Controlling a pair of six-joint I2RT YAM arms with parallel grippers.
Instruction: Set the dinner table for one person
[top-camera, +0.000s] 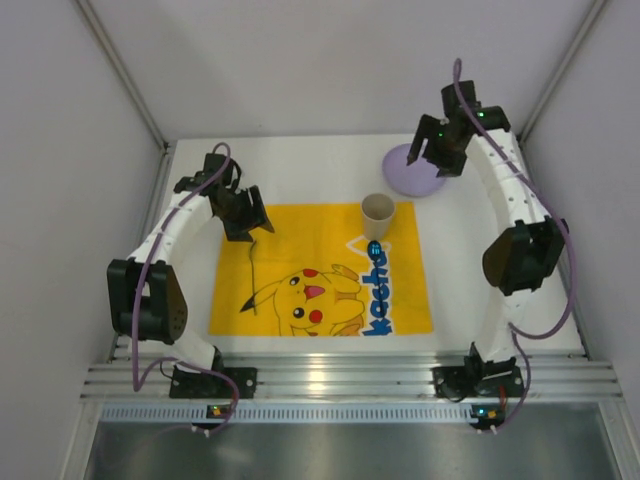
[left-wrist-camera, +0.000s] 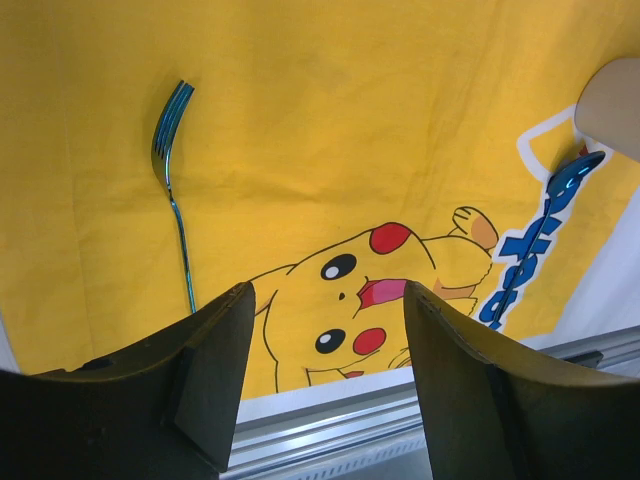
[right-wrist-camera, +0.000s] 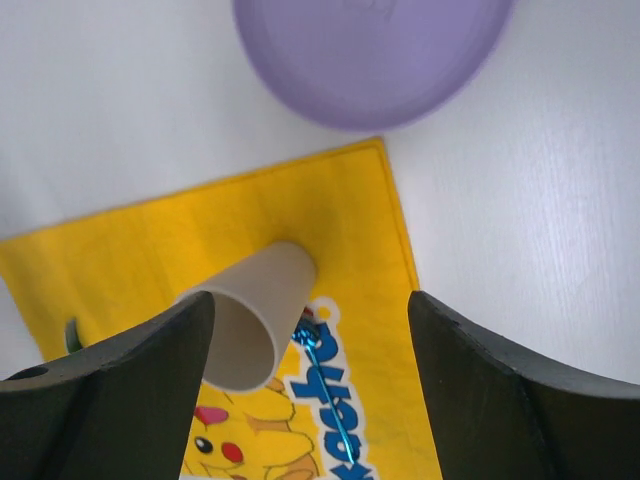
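On the white dinner table (top-camera: 462, 270) lies a yellow Pikachu mat (top-camera: 320, 270). A blue fork (top-camera: 254, 272) (left-wrist-camera: 172, 170) rests on the mat's left side and a blue spoon (top-camera: 376, 268) (right-wrist-camera: 328, 385) on its right, over the blue lettering. A beige cup (top-camera: 378, 214) (right-wrist-camera: 250, 320) stands upright at the mat's far right corner. A purple plate (top-camera: 410, 174) (right-wrist-camera: 370, 50) sits on the bare table beyond that corner. My left gripper (top-camera: 247, 220) (left-wrist-camera: 330, 300) hangs open above the mat's far left, holding nothing. Over the plate hovers my right gripper (top-camera: 436, 156) (right-wrist-camera: 310, 300), open and empty.
White walls close in the table on the left, right and back. A ribbed aluminium rail (top-camera: 340, 380) (left-wrist-camera: 400, 420) runs along the near edge, where both arm bases are bolted. The spoon (left-wrist-camera: 560, 190) and cup (left-wrist-camera: 612, 105) show at the right of the left wrist view.
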